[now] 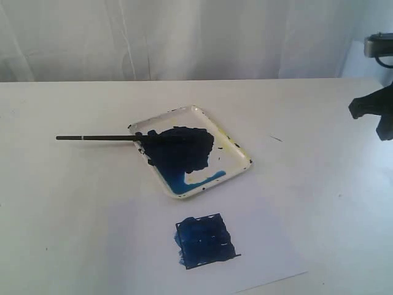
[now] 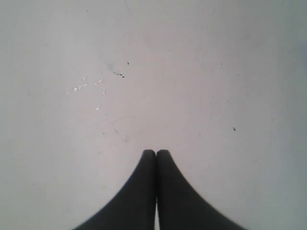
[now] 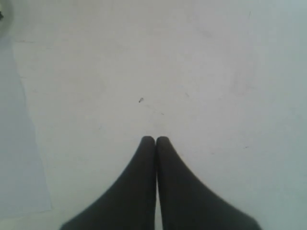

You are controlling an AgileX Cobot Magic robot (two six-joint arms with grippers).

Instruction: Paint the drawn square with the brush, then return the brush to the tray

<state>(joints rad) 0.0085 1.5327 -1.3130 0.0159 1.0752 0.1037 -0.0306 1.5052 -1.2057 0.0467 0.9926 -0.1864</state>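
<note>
Left gripper point(image 2: 156, 152): black fingers pressed together, nothing between them, only bare white tabletop point(image 2: 192, 72) with a few specks ahead of the tips. No task thing is near it in its wrist view, and it is out of the exterior view. Next, the long thin black-handled brush point(image 1: 104, 138) lies flat. Its handle sticks out past the left rim of the shallow white rounded-rectangle tray point(image 1: 230, 158), and its bristle end rests in the tray's big dark blue blotch. No hand touches it. The small pen-drawn square point(image 1: 206, 241), on the near side of the tray and just apart from it, is filled with dark blue, patchy, with some paint past the lines. Right gripper point(image 3: 156, 139): fingers closed tight, empty, over bare table. The right arm point(image 1: 376, 114) shows as a dark shape at the far right edge, with brush, tray and square all well apart to its left. Judgement: square painted, brush on the tray, both steps look done, nothing left except maybe the thin spots.
</note>
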